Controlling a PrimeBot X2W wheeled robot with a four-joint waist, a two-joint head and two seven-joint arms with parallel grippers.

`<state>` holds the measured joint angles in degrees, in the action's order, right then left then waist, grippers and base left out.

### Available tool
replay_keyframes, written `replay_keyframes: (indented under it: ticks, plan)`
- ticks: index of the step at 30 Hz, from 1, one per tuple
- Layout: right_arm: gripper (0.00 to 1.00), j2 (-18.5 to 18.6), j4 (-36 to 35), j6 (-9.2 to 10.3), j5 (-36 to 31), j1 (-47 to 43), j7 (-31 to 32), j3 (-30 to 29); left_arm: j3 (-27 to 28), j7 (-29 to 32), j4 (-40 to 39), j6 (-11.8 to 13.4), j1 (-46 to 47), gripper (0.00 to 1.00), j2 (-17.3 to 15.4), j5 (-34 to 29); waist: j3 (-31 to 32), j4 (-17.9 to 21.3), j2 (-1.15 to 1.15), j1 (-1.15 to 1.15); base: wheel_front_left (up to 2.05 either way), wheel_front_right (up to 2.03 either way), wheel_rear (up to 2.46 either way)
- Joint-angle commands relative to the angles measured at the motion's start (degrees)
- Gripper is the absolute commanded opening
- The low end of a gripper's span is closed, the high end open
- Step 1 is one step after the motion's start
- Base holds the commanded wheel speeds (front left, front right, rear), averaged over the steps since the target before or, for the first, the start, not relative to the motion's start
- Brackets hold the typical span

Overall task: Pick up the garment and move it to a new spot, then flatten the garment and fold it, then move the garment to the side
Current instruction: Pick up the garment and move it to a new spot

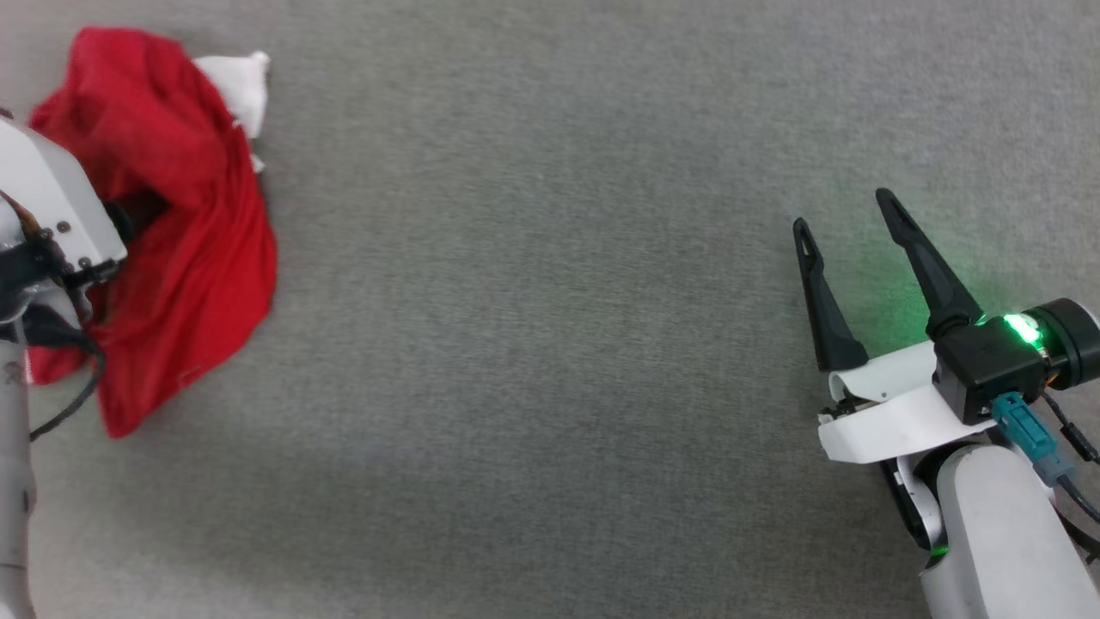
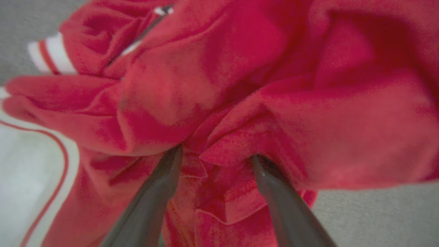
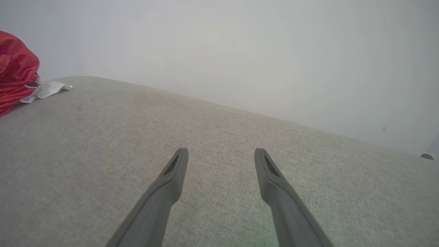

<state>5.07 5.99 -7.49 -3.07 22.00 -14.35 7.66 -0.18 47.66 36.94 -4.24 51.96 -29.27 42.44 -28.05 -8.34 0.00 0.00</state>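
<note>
Red garment [image 1: 198,258] bunched on grey fabric [image 1: 550,344]; left jaws spread among its folds, right jaws spread.

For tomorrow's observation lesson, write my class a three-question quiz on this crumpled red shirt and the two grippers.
1. True or false: the crumpled red jersey shirt with white sleeves lies flattened on the grey woven fabric surface.
2. The right gripper is: A) shut on the shirt; B) open, away from the shirt; C) shut and empty.
3. Which gripper has red cloth between its fingers?
Key: 1 false; 2 B; 3 the left gripper.
</note>
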Motion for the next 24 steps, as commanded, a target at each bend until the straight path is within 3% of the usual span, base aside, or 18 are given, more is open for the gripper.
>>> replay_keyframes:
  ticks: [1,11,12,14,24]
  plan:
    - [1.0,0.2,-0.4,0.0,0.3,1.2,-0.2,-0.1,-0.3,0.4,1.5,0.4,0.8,1.0,0.1,0.0,-3.0,2.9,0.0,0.0,0.0,0.0,0.0]
    - [1.0,0.0,-1.1,0.0,0.3,1.5,0.6,0.2,-2.0,0.6,9.7,0.6,-0.1,1.0,1.9,-0.3,-2.8,3.2,0.0,0.0,0.0,0.0,0.0]
    - [1.0,0.1,-1.1,0.0,0.3,1.5,0.8,0.2,-2.3,0.4,10.5,0.5,0.0,0.62,2.1,-0.5,-2.6,3.2,0.0,0.0,0.0,0.0,0.0]
    - [1.0,0.2,-1.0,0.0,0.3,1.3,1.0,0.1,-2.8,-0.6,11.4,-0.1,0.5,0.0,2.2,-1.1,-2.0,2.9,0.0,0.0,0.0,0.0,0.0]
    - [1.0,0.3,0.0,0.0,0.5,-2.0,1.0,-0.6,-3.0,-10.0,10.5,-2.3,5.1,0.0,-0.3,-2.1,4.0,0.5,0.0,0.0,0.0,0.0,0.0]
